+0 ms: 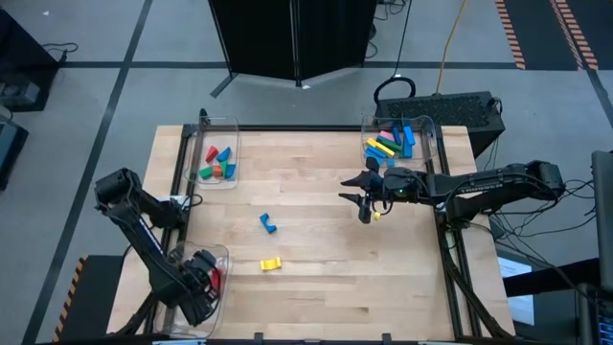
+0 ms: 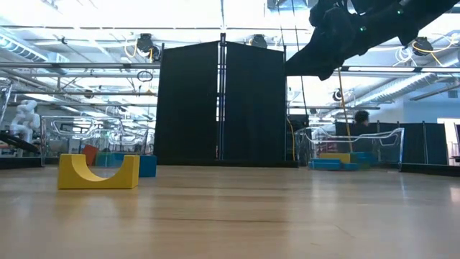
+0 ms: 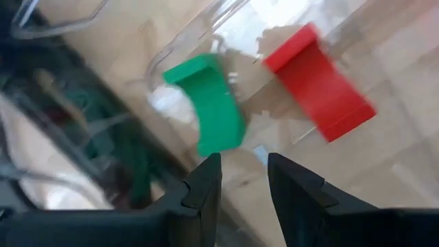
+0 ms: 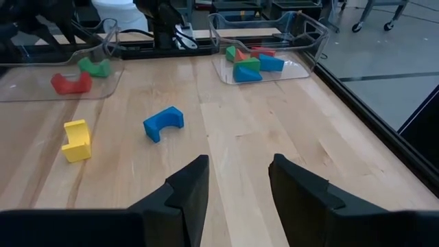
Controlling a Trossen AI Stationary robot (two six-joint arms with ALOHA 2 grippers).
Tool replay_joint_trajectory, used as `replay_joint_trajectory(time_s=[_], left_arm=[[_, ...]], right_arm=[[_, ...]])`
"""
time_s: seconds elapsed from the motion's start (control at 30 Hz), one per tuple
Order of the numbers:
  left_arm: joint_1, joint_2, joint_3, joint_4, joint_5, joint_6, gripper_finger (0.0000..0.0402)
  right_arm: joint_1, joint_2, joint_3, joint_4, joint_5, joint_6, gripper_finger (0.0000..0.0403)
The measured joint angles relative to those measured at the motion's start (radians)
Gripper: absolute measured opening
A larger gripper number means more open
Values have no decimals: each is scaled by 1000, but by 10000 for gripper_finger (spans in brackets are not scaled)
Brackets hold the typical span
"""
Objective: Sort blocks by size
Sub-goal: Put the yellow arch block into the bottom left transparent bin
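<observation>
Two loose blocks are lying on the pale wooden worktop [image 1: 316, 278]: a blue arch-shaped block [image 1: 268, 223] near the middle and a yellow arch-shaped block [image 1: 271, 264] a little nearer the front edge. The rest are sitting in three clear plastic bins: long bars in the far-right bin [image 1: 428, 129], small mixed pieces in the far-left bin [image 1: 233, 125], and a green arch block [image 3: 212, 110] with a red arch block [image 3: 319, 82] in the near-left bin [image 1: 222, 253].

The right pincer [image 1: 362, 199] is hovering above the worktop just in front of the far-right bin, fingers apart, empty, facing across toward both loose blocks. The blue arch is lying nearer to it than the yellow, slightly leftward of its line, long axis running slantwise to the fingers, so a wrist turn looks needed.

The left pincer [image 3: 243, 178] is hanging over the near-left bin, fingers parted, holding nothing.
</observation>
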Motion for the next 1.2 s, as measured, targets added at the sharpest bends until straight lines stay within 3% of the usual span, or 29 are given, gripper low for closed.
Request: replay_joint_trajectory(time_s=[0.13, 0.27, 0.47, 0.6, 0.8, 1.0, 1.2], left_arm=[[14, -30, 0, -34, 69, -3, 123], [33, -76, 0, -35, 62, -7, 123], [58, -117, 45, -41, -59, 7, 123], [82, -117, 113, -73, -180, 93, 123], [166, -117, 196, -114, -404, 302, 123], [232, -95, 198, 74, -619, 693, 123], [268, -33, 198, 191, -675, 948, 143]], right_arm=[[0, 0, 0, 6, 0, 0, 148], [0, 0, 0, 11, 0, -3, 148], [15, 0, 0, -3, -69, -22, 148], [34, 0, 0, -27, -75, -22, 148], [66, 0, 0, -88, -71, 33, 148], [115, 0, 0, -94, 6, 103, 148], [190, 0, 0, -130, 88, 193, 148]])
